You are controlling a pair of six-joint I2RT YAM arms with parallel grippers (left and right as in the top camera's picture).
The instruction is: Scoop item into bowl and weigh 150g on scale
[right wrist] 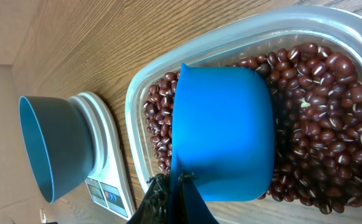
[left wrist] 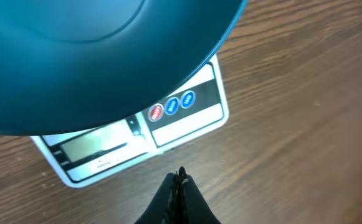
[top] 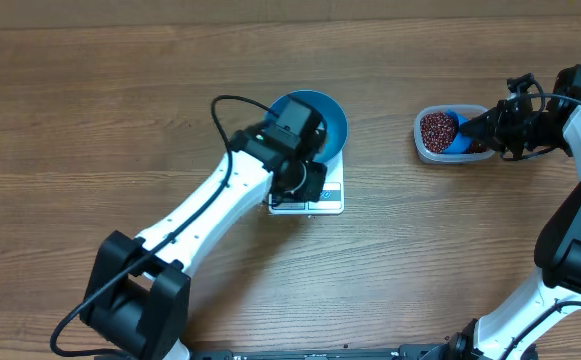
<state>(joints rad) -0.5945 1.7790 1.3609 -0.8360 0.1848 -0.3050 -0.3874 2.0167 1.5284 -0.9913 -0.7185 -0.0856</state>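
The blue bowl (top: 322, 118) sits on the white scale (top: 332, 190) at mid-table; the left wrist view shows the bowl (left wrist: 93, 56) overhanging the scale (left wrist: 187, 118). My left gripper (top: 302, 195) hangs at the scale's front edge, and its fingers (left wrist: 181, 177) are shut on nothing. At the right, my right gripper (top: 482, 128) is shut on the handle of a blue scoop (right wrist: 224, 130). The scoop lies underside up on the red-brown beans (right wrist: 330, 124) in the clear tub (right wrist: 137, 124). The bowl's inside is partly hidden by my left arm.
The clear tub (top: 422, 140) stands on bare wooden table to the right of the scale. My left arm crosses the table from the lower left up to the bowl. The right arm curves in from the right edge.
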